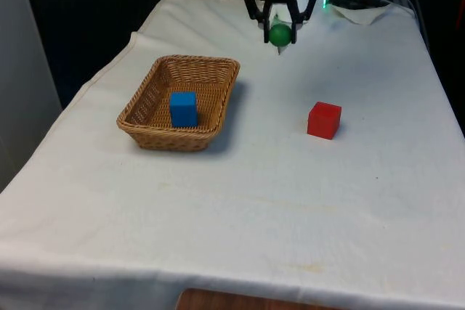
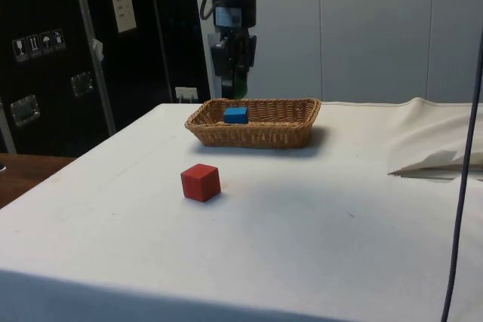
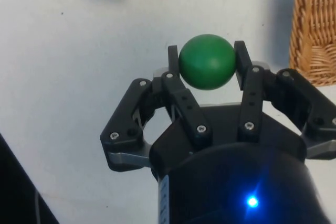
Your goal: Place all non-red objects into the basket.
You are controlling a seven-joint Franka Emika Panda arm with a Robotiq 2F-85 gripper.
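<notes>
Smooth green ball (image 3: 207,61) pinched in gripper (image 3: 207,62), beside woven wicker basket (image 3: 315,30).

Table (image 1: 290,201) — basket (image 1: 149,132), red cube (image 1: 324,120)

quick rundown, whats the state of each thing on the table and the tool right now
tool: shut on the green ball, raised above the cloth
green ball: held between the two fingers, off the table, not yet over the basket
blue cube: lying inside the basket
basket: upright on the cloth, holding the blue cube
red cube: resting on the cloth, outside the basket and apart from it
</notes>
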